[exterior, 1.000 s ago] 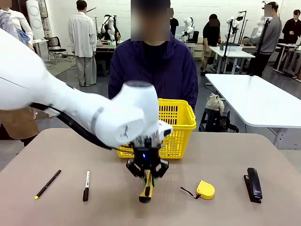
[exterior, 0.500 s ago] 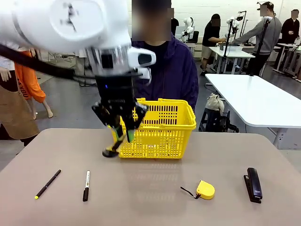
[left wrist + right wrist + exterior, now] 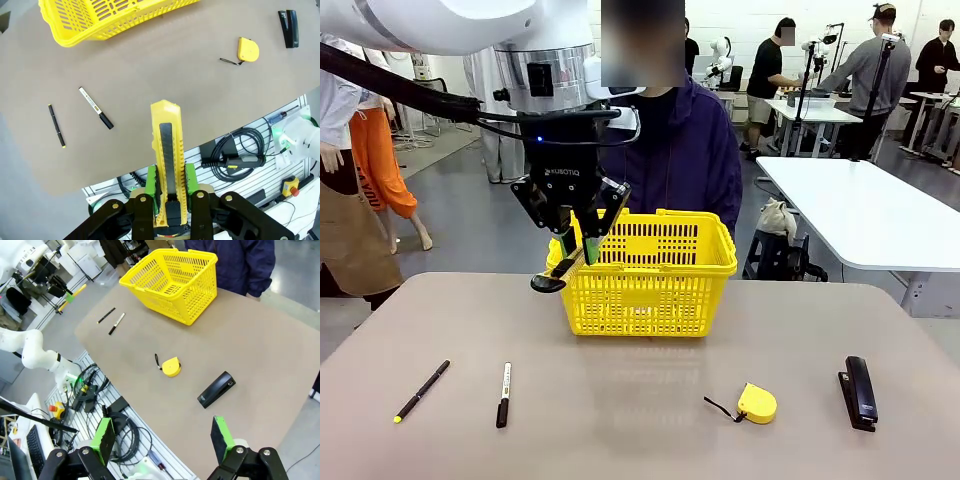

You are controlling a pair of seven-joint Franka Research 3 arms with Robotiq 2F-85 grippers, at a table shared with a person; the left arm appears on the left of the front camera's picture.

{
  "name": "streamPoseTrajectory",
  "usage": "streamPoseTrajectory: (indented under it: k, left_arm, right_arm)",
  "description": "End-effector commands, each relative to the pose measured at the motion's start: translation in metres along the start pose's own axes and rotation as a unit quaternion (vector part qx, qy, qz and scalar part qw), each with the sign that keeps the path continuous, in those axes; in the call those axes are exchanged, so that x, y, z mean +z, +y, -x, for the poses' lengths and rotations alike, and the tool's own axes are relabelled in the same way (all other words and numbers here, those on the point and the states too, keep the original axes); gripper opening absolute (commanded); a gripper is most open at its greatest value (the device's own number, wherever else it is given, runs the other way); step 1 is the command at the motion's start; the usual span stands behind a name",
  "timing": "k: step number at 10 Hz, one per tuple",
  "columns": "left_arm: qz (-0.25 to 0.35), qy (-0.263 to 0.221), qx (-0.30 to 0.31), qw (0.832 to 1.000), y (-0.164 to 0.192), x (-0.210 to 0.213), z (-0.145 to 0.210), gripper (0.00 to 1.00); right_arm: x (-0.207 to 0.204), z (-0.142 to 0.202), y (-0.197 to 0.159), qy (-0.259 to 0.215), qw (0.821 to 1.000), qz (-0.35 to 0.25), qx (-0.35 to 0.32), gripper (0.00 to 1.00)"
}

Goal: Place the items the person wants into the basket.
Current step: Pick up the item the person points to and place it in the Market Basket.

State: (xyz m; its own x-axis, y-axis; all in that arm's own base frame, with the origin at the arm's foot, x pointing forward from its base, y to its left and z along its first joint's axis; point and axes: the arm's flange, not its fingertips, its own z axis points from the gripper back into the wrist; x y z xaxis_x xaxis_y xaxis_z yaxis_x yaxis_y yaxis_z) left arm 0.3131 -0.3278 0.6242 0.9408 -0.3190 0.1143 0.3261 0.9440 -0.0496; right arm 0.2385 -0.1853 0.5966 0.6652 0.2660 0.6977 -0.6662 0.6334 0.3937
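Note:
My left gripper (image 3: 578,248) is shut on the yellow-and-black utility knife (image 3: 564,269), which hangs tilted in the air at the left near corner of the yellow basket (image 3: 665,290). In the left wrist view the knife (image 3: 167,150) sticks out between the green pads, high above the table, with the basket (image 3: 100,22) beyond it. The thin black pen (image 3: 420,391) and the yellow tape measure (image 3: 757,402) lie on the table. My right gripper (image 3: 162,437) is open and holds nothing, high over the table's near right. The person (image 3: 670,150) stands behind the basket.
A black marker with a white band (image 3: 504,393) lies right of the pen. A black stapler (image 3: 859,392) lies at the near right. The beige table (image 3: 620,430) is bare between them. White tables and other people are farther back.
My left gripper has lifted the utility knife off the table in front of the basket, up and to the left, to the height of the basket's rim.

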Motion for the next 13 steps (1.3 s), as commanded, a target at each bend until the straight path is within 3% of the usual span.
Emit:
streamPoseTrajectory:
  k: [1, 4, 5, 6, 8, 11, 12, 13]
  left_arm:
    - [0.004, -0.001, 0.002, 1.0, -0.001, -0.001, 0.006, 0.0]
    - [0.004, -0.001, 0.002, 1.0, -0.001, -0.001, 0.006, 0.0]
    - [0.0, 0.0, -0.003, 1.0, -0.004, 0.0, 0.002, 0.26]
    - [-0.01, 0.011, -0.066, 0.998, 0.018, 0.001, -0.027, 0.26]
    - [-0.037, 0.022, -0.22, 0.975, 0.057, -0.004, -0.093, 0.26]
    - [0.002, 0.018, -0.293, 0.956, 0.091, -0.013, -0.171, 0.26]
    - [0.034, 0.016, -0.301, 0.953, 0.089, -0.018, -0.179, 0.26]
    - [-0.002, -0.01, -0.288, 0.957, 0.076, -0.028, -0.177, 0.26]
  right_arm:
    - [0.0, -0.002, 0.0, -0.01, 1.0, -0.01, 0.008, 1.0]
    - [0.0, -0.002, 0.0, -0.01, 1.0, -0.01, 0.008, 1.0]
    - [0.0, -0.002, 0.0, -0.01, 1.0, -0.01, 0.008, 1.0]
    - [0.0, -0.002, 0.0, -0.01, 1.0, -0.01, 0.008, 1.0]
    - [0.0, -0.002, 0.0, -0.01, 1.0, -0.01, 0.008, 1.0]
    - [0.0, -0.002, 0.0, -0.01, 1.0, -0.01, 0.008, 1.0]
    - [0.0, -0.002, 0.0, -0.01, 1.0, -0.01, 0.008, 1.0]
    - [0.0, -0.002, 0.0, -0.01, 1.0, -0.01, 0.008, 1.0]
